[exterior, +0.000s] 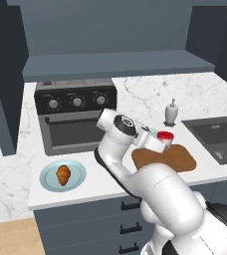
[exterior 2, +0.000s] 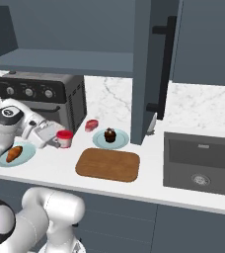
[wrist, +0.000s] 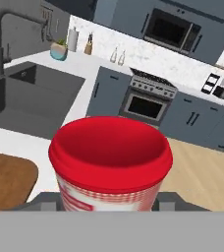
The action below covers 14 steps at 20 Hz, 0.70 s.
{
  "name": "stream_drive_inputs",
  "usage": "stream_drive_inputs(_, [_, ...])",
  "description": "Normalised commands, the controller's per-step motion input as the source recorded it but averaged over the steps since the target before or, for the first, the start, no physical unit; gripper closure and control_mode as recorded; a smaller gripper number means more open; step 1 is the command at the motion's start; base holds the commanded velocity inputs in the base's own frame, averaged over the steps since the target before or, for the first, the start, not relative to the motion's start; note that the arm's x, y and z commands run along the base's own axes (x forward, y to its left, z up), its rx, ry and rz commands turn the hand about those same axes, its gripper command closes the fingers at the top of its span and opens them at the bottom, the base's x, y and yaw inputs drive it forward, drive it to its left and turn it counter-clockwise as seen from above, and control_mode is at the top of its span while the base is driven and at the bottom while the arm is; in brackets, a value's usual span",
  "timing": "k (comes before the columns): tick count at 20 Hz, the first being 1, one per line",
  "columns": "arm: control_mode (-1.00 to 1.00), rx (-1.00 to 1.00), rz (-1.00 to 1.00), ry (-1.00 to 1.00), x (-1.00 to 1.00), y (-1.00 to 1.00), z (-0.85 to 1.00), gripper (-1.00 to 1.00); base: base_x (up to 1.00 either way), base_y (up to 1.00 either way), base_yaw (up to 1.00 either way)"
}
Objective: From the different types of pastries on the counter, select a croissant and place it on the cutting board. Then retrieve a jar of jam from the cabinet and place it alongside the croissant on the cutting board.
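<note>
While the jar of jam (wrist: 111, 162) is clamped between its fingers, the gripper (exterior 2: 61, 140) is held above the counter (exterior: 150, 94), off the left end of the cutting board (exterior 2: 108, 164) in the right base view. The jar's red lid is seen close up in the hand view, with a corner of the board at 8 o'clock from it and the dark sink (wrist: 25, 98) at 10 o'clock. In the left base view the jar is seen over the middle of the board's far edge, and the white soap dispenser (exterior: 171, 112) stands at 1 o'clock from it. The board lies bare. The croissant (exterior: 63, 175) is found on a light blue plate (exterior: 50, 180) at 8 o'clock from the gripper, in front of the toaster oven (exterior: 75, 119). The chocolate cupcake (exterior 2: 110, 135) sits on a second plate (exterior 2: 120, 142) just behind the board.
</note>
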Motion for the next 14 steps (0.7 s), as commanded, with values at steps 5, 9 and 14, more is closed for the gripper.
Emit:
stream_drive_inputs(5, [-1.0, 0.0, -0.01, -0.36, -0.11, 0.0, -0.16, 1.0, 0.0, 0.0, 0.0])
stream_drive_inputs(9, [-1.0, 0.0, 0.0, -0.17, -0.04, -0.01, -0.52, 1.0, 0.0, 0.0, 0.0])
stream_drive_inputs(14, [-1.0, 0.0, 0.0, -0.11, 0.02, -0.09, -0.51, 1.0, 0.0, 0.0, 0.0])
